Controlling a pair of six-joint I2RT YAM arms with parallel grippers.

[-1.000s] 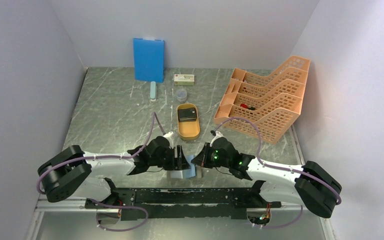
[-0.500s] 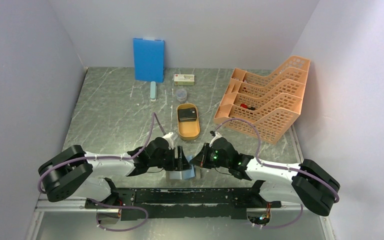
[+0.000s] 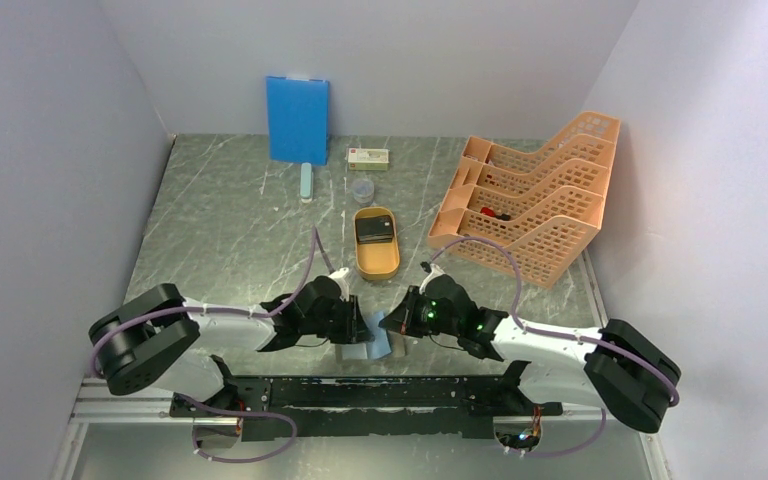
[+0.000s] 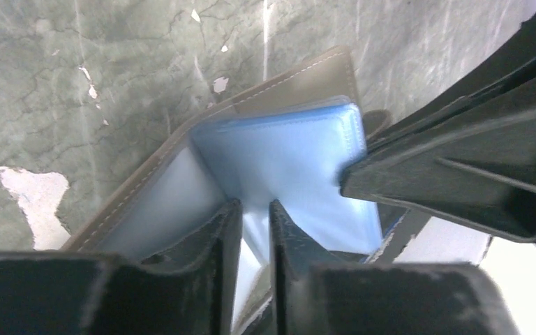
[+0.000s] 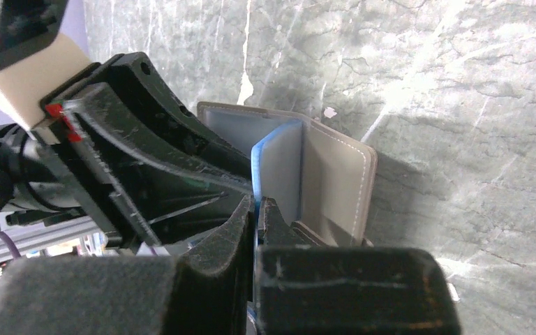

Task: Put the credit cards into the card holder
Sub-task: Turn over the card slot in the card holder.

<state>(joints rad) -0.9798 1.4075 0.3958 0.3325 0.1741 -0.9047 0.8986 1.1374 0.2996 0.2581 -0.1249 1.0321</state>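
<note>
The card holder (image 3: 372,338) stands open between my two grippers at the near edge of the table. In the left wrist view its taupe cover (image 4: 300,77) lies on the table with pale blue inner leaves (image 4: 286,146) fanned up. My left gripper (image 4: 255,216) has its jaws drawn close on one pale leaf. My right gripper (image 5: 257,206) is shut on the edge of a blue leaf (image 5: 279,167), and the taupe cover (image 5: 335,181) shows just beyond it. The credit cards (image 3: 373,231), a dark stack, lie in the orange oval tray (image 3: 379,264) farther back, away from both grippers.
A blue board (image 3: 297,120) leans on the back wall. Before it lie a white-and-green box (image 3: 369,157), a small clear cup (image 3: 361,189) and a pale stick (image 3: 306,183). An orange file rack (image 3: 530,205) fills the right side. Walls close in left and right.
My left gripper's jaws have narrowed from wide open onto a leaf of the card holder, and that arm has shifted a little to the right. The right gripper has kept its grip.
</note>
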